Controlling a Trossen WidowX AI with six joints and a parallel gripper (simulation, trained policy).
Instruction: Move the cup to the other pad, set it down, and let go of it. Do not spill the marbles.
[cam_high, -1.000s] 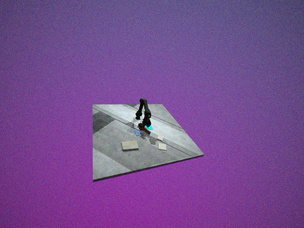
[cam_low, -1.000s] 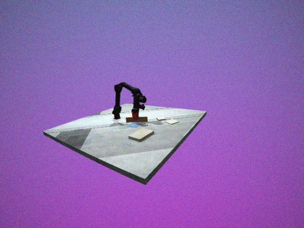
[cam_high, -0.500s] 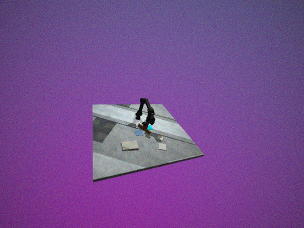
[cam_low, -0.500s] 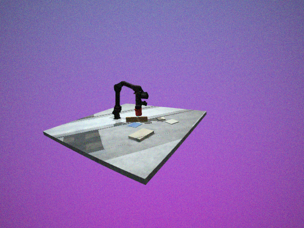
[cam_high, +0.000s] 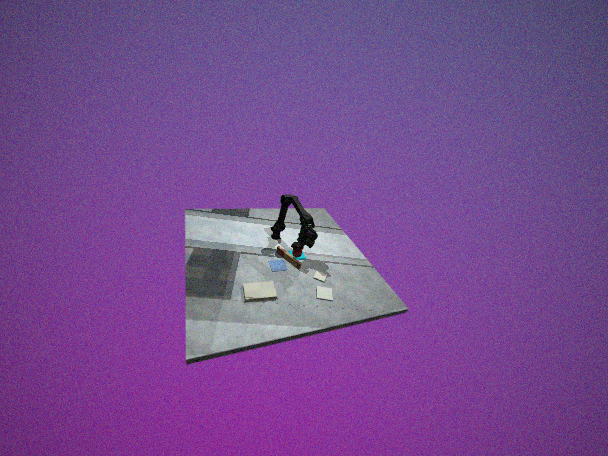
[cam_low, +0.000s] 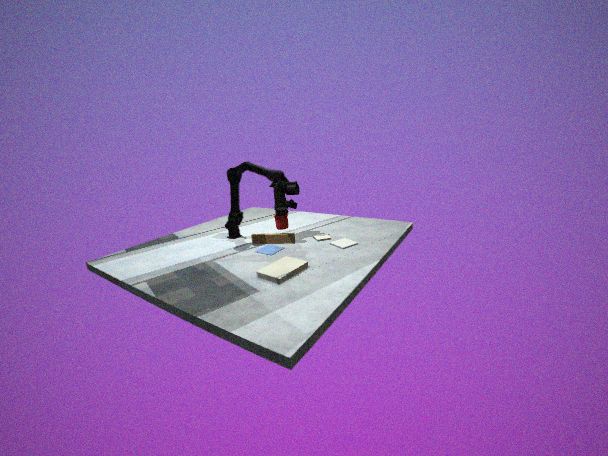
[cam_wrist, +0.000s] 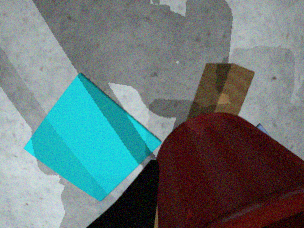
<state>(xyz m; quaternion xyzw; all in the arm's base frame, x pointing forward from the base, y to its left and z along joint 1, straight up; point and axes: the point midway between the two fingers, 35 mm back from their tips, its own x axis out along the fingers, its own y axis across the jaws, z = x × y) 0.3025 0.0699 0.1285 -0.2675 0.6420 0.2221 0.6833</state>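
The dark red cup (cam_high: 297, 251) (cam_low: 282, 222) (cam_wrist: 225, 165) is held in the air, about upright. My gripper (cam_high: 298, 245) (cam_low: 282, 215) is shut on it. The marbles are not visible in any view. The cyan pad (cam_high: 302, 258) (cam_wrist: 75, 145) lies flat below, to the left of the cup in the wrist view; in the exterior view it is hidden. The blue pad (cam_high: 277, 265) (cam_low: 270, 250) lies on the other side of the wooden bar, with nothing on it. In the wrist view the cup overlaps the near part of the bar.
The wooden bar (cam_high: 288, 257) (cam_low: 273, 238) (cam_wrist: 225, 90) stands between the two pads, below the cup's height. A thick cream block (cam_high: 260, 291) (cam_low: 282, 269) and two thin cream tiles (cam_high: 320, 276) (cam_high: 324, 293) (cam_low: 322, 237) (cam_low: 344, 243) lie farther from the arm's base.
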